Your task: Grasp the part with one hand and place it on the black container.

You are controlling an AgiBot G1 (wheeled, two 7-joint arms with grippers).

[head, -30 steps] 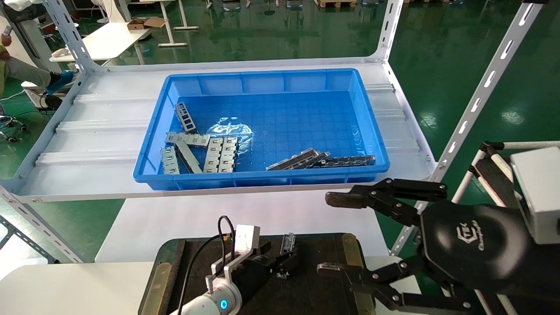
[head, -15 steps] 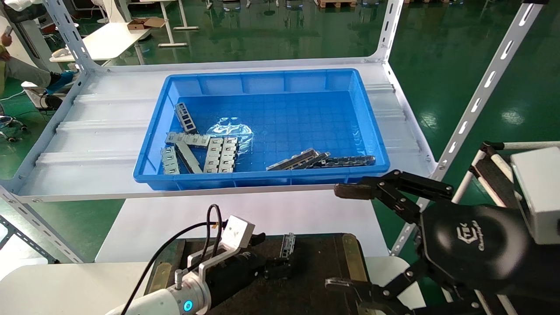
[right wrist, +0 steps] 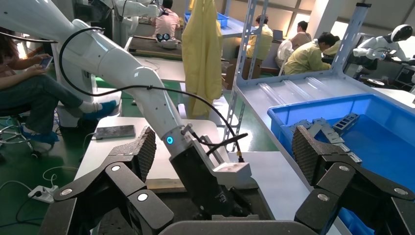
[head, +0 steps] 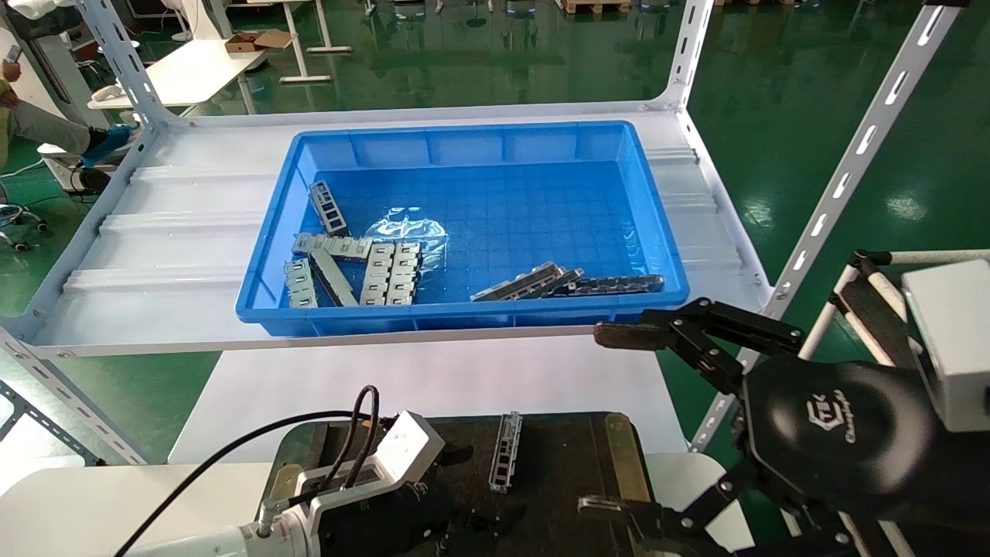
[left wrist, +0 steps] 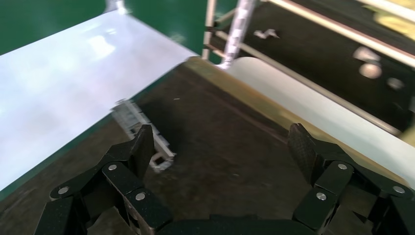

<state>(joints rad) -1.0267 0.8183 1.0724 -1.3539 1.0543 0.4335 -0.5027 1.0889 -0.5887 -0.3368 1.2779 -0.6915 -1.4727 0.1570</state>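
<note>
The part (head: pixel 504 451) lies on the black container (head: pixel 557 480), seemingly just released; left tool (left wrist: pixel 222 149) beside it, jaws spread.

A silver-grey part (head: pixel 505 451) with dark cutouts is seen on the black-brown container (head: pixel 564 472). Brass-coloured strips (head: pixel 625 456) are seen beside it. The bin (head: pixel 472 147) is coloured blue.

Part (head: pixel 505 451): silver-grey metal, dull sheen. Black container (head: pixel 564 472): rough matt black-brown surface, brass-coloured metal side strip (head: pixel 623 456). Blue bin (head: pixel 657 232): glossy plastic, gridded floor. Rack shelf (head: pixel 170 247): smooth white ribbed sheet. Left gripper (left wrist: pixel 220 147) fingers (left wrist: pixel 302 149): matt black, textured pads. Floor (head: pixel 812 93): glossy green.
</note>
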